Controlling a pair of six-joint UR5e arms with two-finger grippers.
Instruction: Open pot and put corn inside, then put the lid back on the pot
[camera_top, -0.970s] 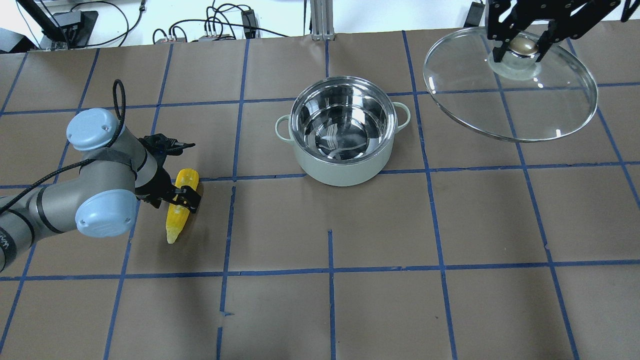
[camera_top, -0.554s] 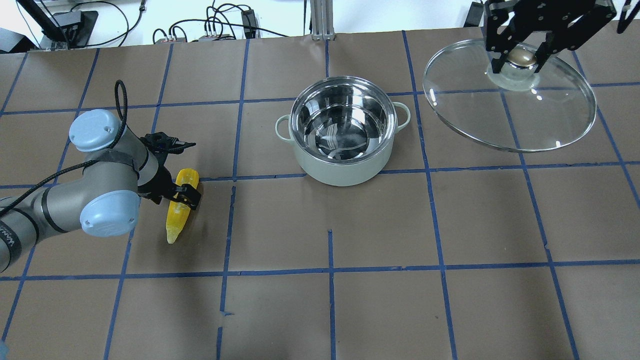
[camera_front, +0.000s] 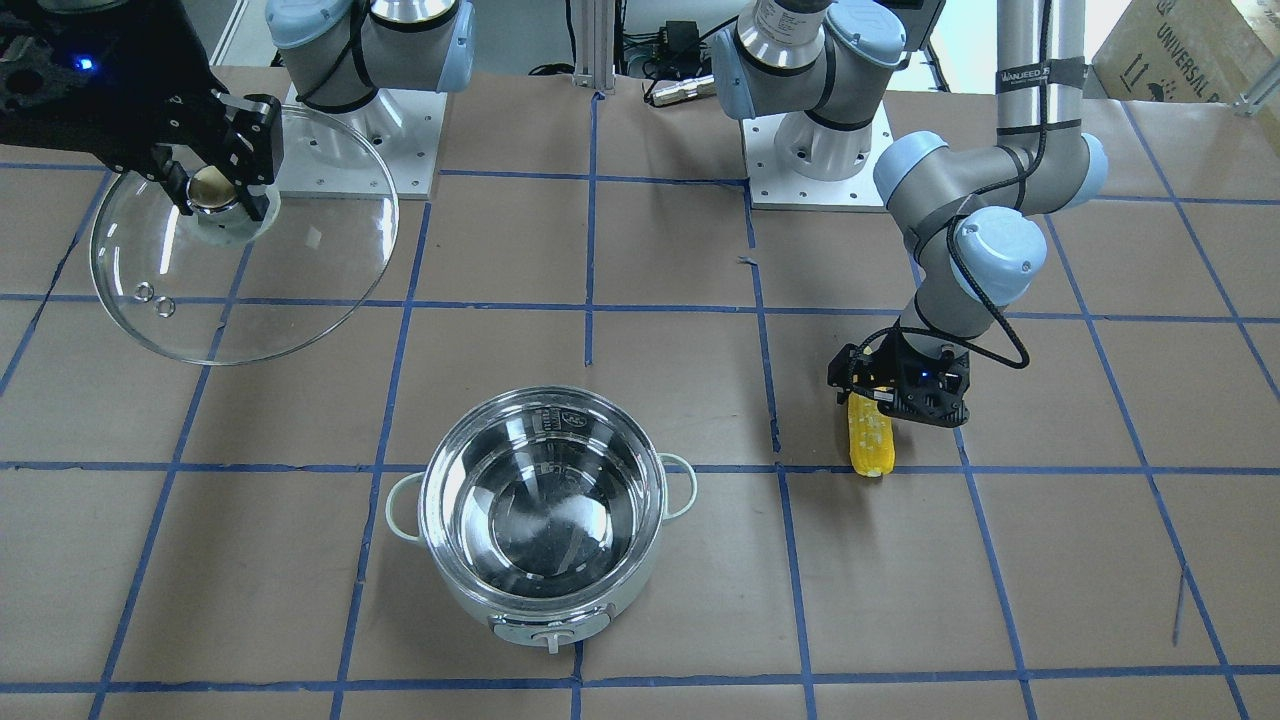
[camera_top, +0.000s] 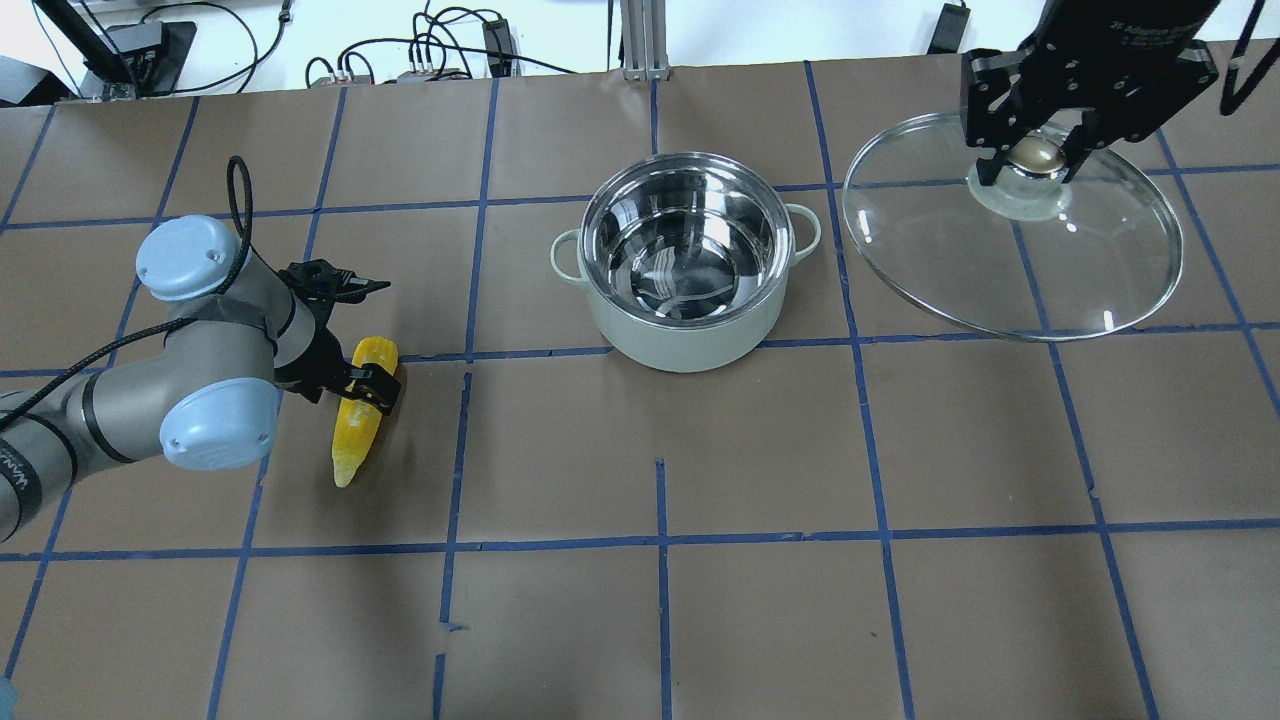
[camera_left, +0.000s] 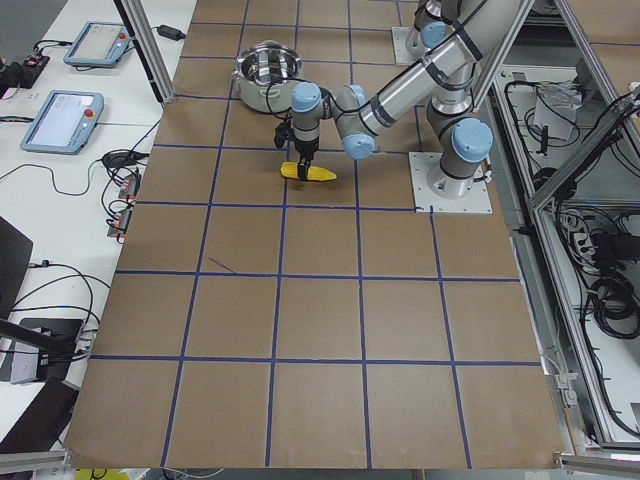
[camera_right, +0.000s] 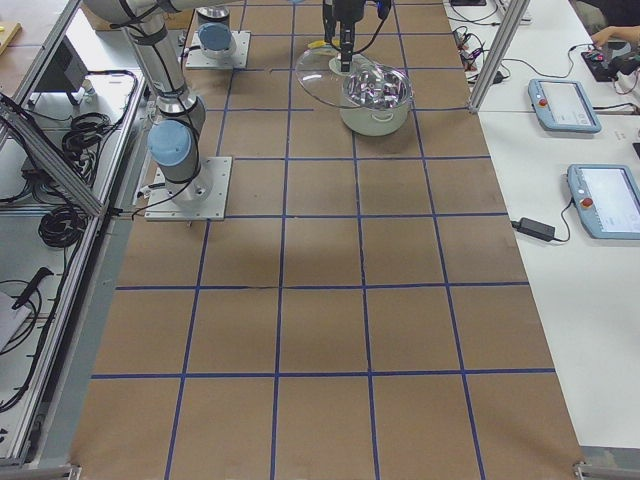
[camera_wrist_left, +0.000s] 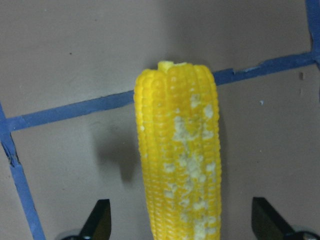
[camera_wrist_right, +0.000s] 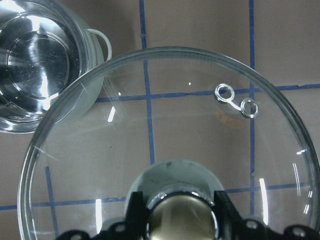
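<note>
left hand (camera_top: 362, 386) sits low over the yellow tapered corn cob (camera_top: 356, 430), which lies flat on the brown-paper, blue-taped worktop (camera_top: 760, 600). The cob is at roughly 9 o'clock from the round mint-white steel-lined pot (camera_top: 680, 345) and well apart from it, with its blunt end at 12 and its pointed tip toward 6-7. Wrist view shows the fingers (camera_wrist_left: 97, 222) spread, one on each side of the cob with a gap on both sides, so nothing is pinched yet. My read is that the step in hand is grabbing the corn. Centre the cob between the fingers first and close across the thick half, not the taper, because a round cob will likely roll or squirt toward the tip. Go low enough to bite below its widest line. The pot is open and empty, and the cob looks not much shorter than the inner width, so I'd lift well clear of the rim and drop it in tip-down or along the diameter. At 3 o'clock from the pot, the right hand (camera_top: 1035, 160) is pinching the knob (camera_top: 1036, 152) of the round clear glass lid (camera_top: 1010, 270), held tilted and apparently off the worktop. The lid is out of the left arm's path there, so no need to move it until the corn is in.
</note>
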